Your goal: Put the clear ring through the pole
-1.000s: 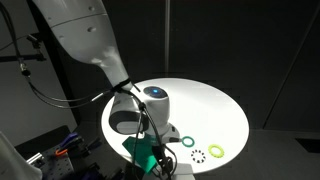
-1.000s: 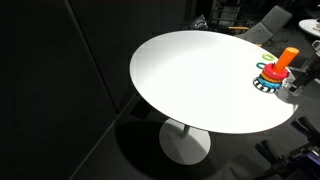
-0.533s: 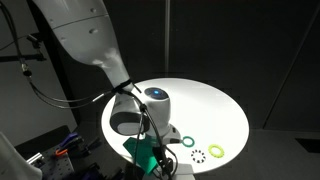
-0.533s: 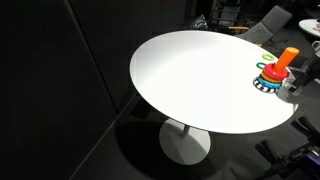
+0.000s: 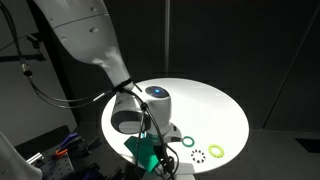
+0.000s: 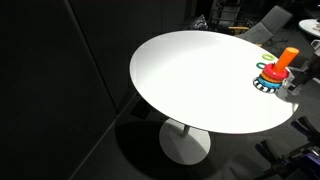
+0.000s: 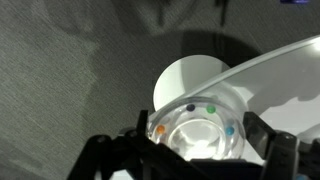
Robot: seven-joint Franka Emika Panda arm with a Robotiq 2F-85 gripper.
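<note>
Gripper shows its jaws apart in the wrist view, hanging low by the table edge. Near it, toward the picture's right in an exterior view, the black-and-white ring lies flat between the dark green ring and the yellow-green ring. The pole stands upright by the table's rim.

black-and-white ring: too small, only a dotted outline | table: 9 o'clock side hidden behind the arm | gripper: dark, blurred, cut by the wrist view's 6 o'clock edge, jaws wide apart | pole: tiny, details indistinct
</note>
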